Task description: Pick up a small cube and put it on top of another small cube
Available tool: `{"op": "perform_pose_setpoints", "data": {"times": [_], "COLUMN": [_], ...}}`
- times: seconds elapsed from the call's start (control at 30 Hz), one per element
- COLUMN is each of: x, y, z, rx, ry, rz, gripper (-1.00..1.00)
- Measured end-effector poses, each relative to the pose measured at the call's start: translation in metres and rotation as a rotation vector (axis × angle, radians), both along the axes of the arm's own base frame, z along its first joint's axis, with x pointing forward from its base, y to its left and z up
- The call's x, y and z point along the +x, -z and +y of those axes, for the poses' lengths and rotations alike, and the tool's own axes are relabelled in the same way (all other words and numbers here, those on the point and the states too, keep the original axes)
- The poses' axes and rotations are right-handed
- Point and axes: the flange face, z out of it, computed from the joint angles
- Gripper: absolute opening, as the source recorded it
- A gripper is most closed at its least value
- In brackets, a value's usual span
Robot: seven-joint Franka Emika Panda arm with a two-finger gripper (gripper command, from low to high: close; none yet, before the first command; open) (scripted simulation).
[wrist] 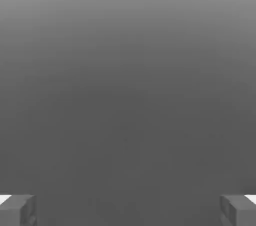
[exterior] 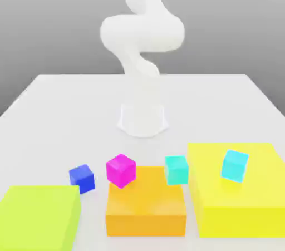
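Several small cubes lie near the table's front in the exterior view. A blue cube [exterior: 82, 178] rests on the table. A magenta cube [exterior: 121, 170] is at the orange block's far left corner and a cyan cube [exterior: 176, 170] at its far right corner; whether they rest on the block or behind it I cannot tell. Another cyan cube [exterior: 234, 165] sits tilted on the yellow block. In the hand view my gripper [wrist: 128, 210] is open, its grey fingertips [wrist: 17, 209] wide apart with nothing between them, facing plain grey background.
Three large blocks line the front edge: lime green [exterior: 39, 216], orange [exterior: 146, 208] and yellow [exterior: 239, 200]. The white arm base [exterior: 143, 116] stands mid-table on the white table [exterior: 67, 111], and the arm rises out of the picture.
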Motion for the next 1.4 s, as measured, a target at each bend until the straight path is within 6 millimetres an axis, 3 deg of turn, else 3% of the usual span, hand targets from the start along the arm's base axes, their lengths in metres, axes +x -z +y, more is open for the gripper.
{"op": "perform_pose_setpoints", "data": {"times": [0.13,0.3,0.43,0.57,0.63,0.87,0.9,1.1,1.4], "x": [0.036,0.041,0.015,-0.041,-0.064,-0.073,-0.073,-0.073,-0.07], "y": [0.099,0.224,0.325,0.427,0.464,0.528,0.532,0.534,0.469], "z": [-0.038,-0.086,-0.119,-0.14,-0.142,-0.143,-0.143,-0.143,-0.145], "rx": [0.061,0.144,0.22,0.315,0.347,0.357,0.357,0.357,0.356], "ry": [0.161,0.368,0.548,0.754,0.823,0.849,0.849,0.849,0.848], "rz": [0.139,0.303,0.439,0.59,0.64,0.657,0.657,0.656,0.644], "gripper": [0.0,0.0,0.0,0.0,0.0,0.0,-1.0,-1.0,-1.0]}}
